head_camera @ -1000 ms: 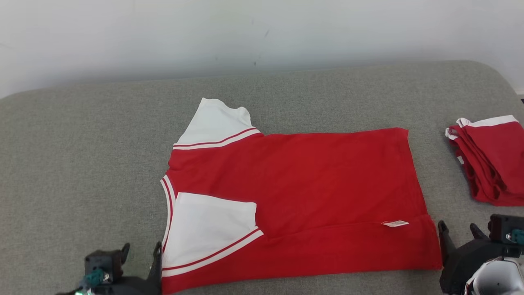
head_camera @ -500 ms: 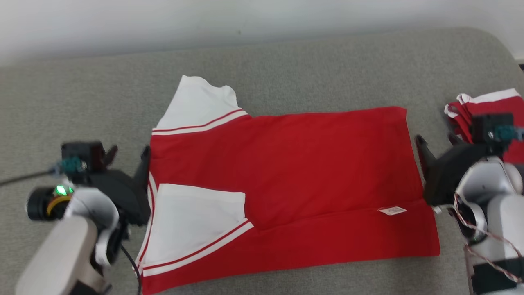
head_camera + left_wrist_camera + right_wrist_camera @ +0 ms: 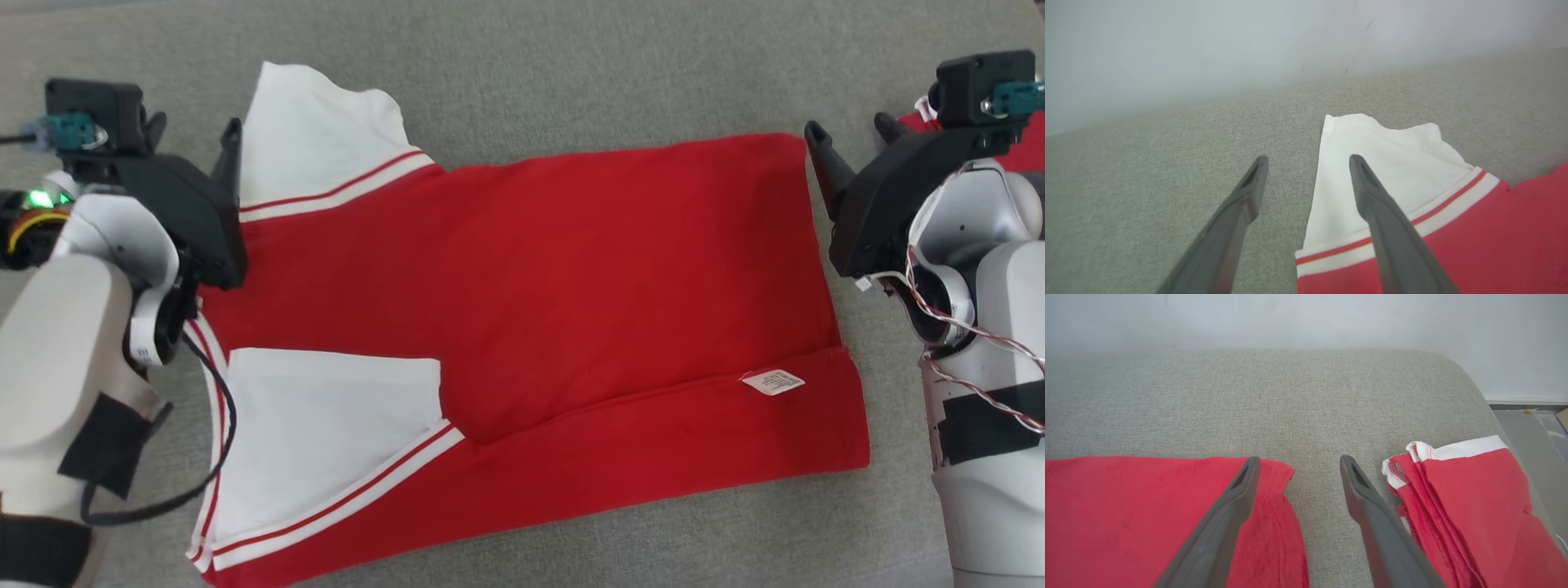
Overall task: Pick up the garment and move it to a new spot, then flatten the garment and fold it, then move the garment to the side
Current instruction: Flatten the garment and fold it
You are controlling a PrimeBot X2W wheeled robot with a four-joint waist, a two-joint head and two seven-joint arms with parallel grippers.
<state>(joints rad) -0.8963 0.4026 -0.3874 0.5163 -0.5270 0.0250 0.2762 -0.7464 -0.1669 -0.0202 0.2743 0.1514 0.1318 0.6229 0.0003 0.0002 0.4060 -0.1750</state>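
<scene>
The garment (image 3: 539,278) is a red T-shirt with white sleeves, lying flat on the grey cushion (image 3: 571,73), collar to the left. Its near edge is folded over, with a white label (image 3: 771,381) showing. My left gripper (image 3: 194,131) stands open at the far white sleeve (image 3: 318,139); in the left wrist view (image 3: 1309,160) one finger is over the sleeve (image 3: 1392,163) and the other over bare cushion. My right gripper (image 3: 849,131) is open at the garment's far hem corner; in the right wrist view (image 3: 1299,460) its left finger hangs over that red corner (image 3: 1167,506).
A second red and white garment (image 3: 1474,506), folded in a stack, lies just right of my right gripper, and peeks out behind it in the head view (image 3: 1024,147). A pale wall (image 3: 1306,318) rises behind the cushion. The cushion's rounded end and floor (image 3: 1527,428) lie to the right.
The head camera has tilted down, shifting the whole picture. Both arms have reached forward from the garment's near corners to its far sleeve and far hem corner. Both grippers stayed open.
</scene>
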